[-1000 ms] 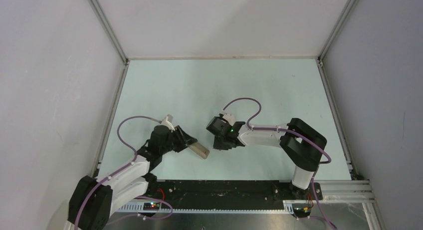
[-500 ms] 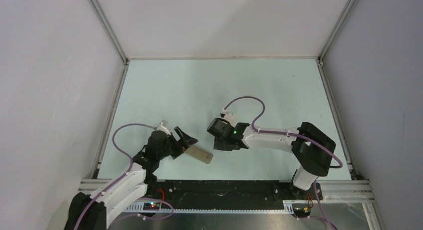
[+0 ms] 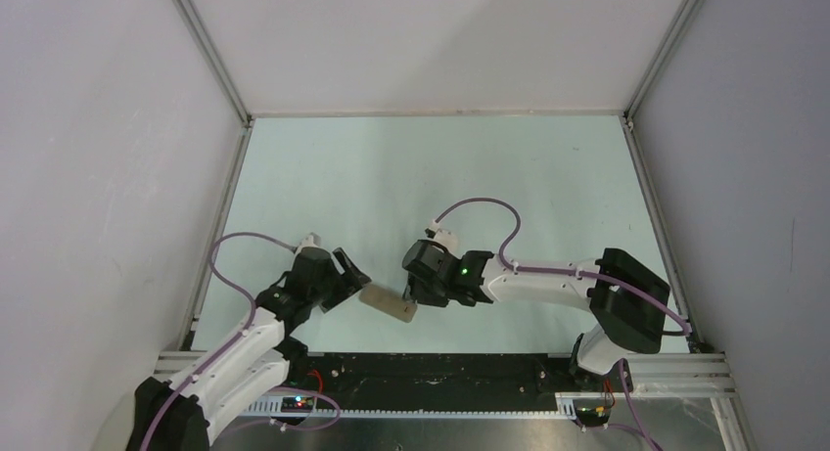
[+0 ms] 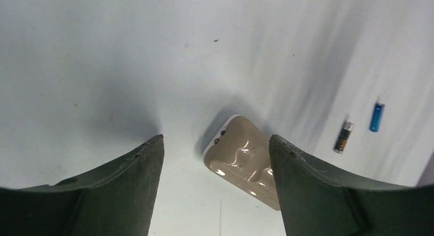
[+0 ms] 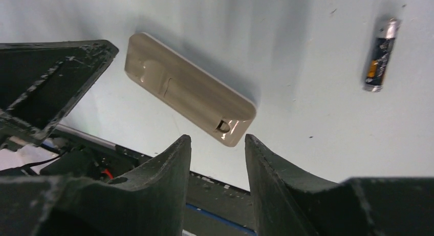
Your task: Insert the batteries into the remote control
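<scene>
The remote control (image 3: 388, 303) lies near the table's front edge with its plain beige-grey back up, also seen in the left wrist view (image 4: 245, 159) and the right wrist view (image 5: 189, 87). My left gripper (image 3: 350, 276) (image 4: 216, 138) is open just left of it and holds nothing. My right gripper (image 3: 416, 293) (image 5: 217, 138) is open, its tips just short of the remote's right end, with nothing between them. The dark battery (image 4: 344, 136) (image 5: 380, 57) and the blue battery (image 4: 377, 117) lie side by side on the table beyond the remote. My right arm hides them in the top view.
The black mounting rail (image 3: 440, 368) with wiring runs along the near edge, close in front of the remote. Grey walls (image 3: 108, 177) enclose the pale green table (image 3: 431, 167) on three sides. A finger of the left gripper (image 5: 51, 82) shows at the upper left of the right wrist view.
My left gripper has opened, let go of the remote and drawn back to the left. The remote now rests on the table. My right gripper has moved left toward it and opened wider.
</scene>
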